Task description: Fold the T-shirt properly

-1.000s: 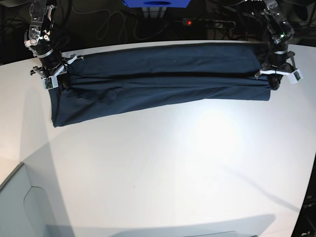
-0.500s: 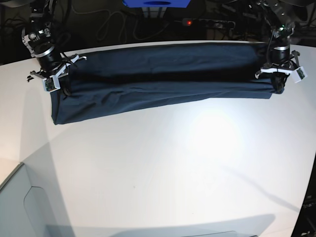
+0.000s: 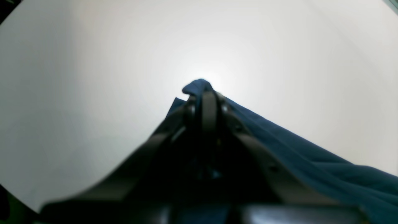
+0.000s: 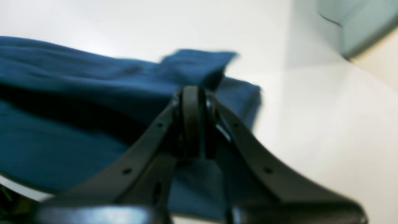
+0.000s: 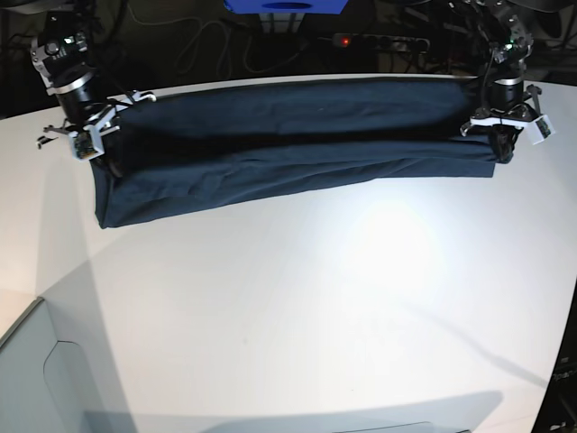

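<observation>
Both grippers, left gripper (image 5: 505, 144) and right gripper (image 5: 97, 149), pinch the navy T-shirt (image 5: 288, 144) stretched across the white table (image 5: 315, 316); uneven pulling could slip a corner free, skewing the fold.

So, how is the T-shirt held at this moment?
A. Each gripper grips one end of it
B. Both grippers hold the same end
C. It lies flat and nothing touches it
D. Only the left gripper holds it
A: the left gripper and right gripper pinch opposite ends of the T-shirt.
</observation>
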You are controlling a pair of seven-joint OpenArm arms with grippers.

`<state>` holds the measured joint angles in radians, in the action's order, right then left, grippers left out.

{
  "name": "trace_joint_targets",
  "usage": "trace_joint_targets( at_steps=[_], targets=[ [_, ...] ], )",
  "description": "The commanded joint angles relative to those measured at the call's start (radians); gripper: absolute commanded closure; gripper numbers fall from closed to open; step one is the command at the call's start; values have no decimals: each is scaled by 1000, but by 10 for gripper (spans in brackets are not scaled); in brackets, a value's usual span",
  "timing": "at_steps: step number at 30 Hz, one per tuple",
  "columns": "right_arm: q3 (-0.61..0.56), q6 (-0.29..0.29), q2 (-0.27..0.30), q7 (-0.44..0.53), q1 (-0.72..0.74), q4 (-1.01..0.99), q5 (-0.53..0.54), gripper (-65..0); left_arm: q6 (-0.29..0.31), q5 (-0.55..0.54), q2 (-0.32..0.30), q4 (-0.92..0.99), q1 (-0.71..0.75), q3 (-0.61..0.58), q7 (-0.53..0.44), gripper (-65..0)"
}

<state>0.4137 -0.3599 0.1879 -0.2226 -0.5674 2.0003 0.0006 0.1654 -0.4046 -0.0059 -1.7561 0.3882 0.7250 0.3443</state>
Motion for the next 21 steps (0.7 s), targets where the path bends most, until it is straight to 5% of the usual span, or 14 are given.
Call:
trace_joint_targets(
  at_steps=[1, 8, 21],
  targets=[
    [14, 2, -8, 30, -1, 20, 11, -1, 1, -9, -10, -17, 4, 5, -27, 0],
    [46, 2, -23, 142, -62, 15, 8, -1, 1, -9, -9, -17, 7, 5, -27, 0],
    [-19, 2, 8, 73, -55, -36, 9, -2, 1, -9, 11, -17, 8, 3, -21, 0]
  ],
)
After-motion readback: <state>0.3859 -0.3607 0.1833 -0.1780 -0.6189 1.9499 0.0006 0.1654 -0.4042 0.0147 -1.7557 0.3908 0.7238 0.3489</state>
